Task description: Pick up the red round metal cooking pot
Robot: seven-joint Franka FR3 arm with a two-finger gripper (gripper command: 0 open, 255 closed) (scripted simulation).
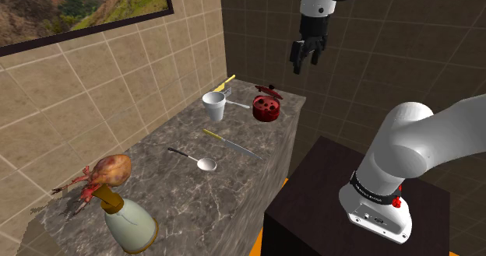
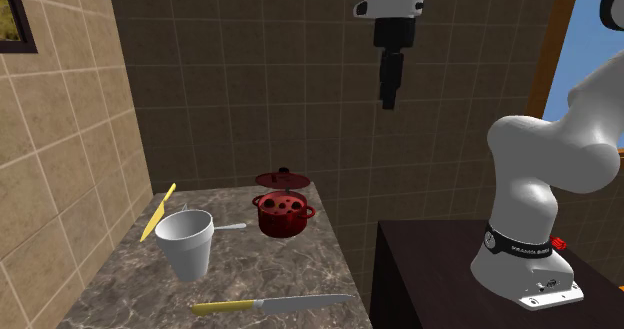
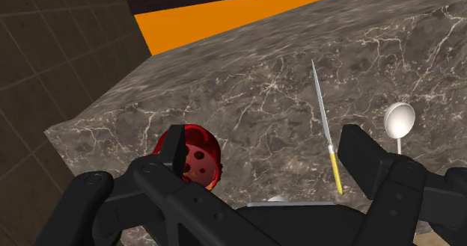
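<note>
The red round pot (image 1: 266, 108) stands near the far corner of the dark marble counter (image 1: 183, 196), with small side handles and dark round spots inside. A red lid (image 1: 269, 89) lies just behind it. In the second exterior view the pot (image 2: 282, 213) sits at the counter's far right with the lid (image 2: 281, 179) beyond. My gripper (image 1: 305, 60) hangs high above and a little past the pot, open and holding nothing; it points down (image 2: 389, 92). In the wrist view the pot (image 3: 196, 158) shows far below, beside one finger (image 3: 174, 151), and the gripper (image 3: 269, 158) holds nothing.
A white cup (image 1: 214, 106) stands close beside the pot, with a yellow utensil (image 1: 226, 82) at the wall. A yellow-handled knife (image 1: 228, 143) and a spoon (image 1: 195, 159) lie mid-counter. A soap dispenser with a brown pump (image 1: 117, 200) stands at the near end. The dark stand (image 1: 358, 208) sits beside the counter.
</note>
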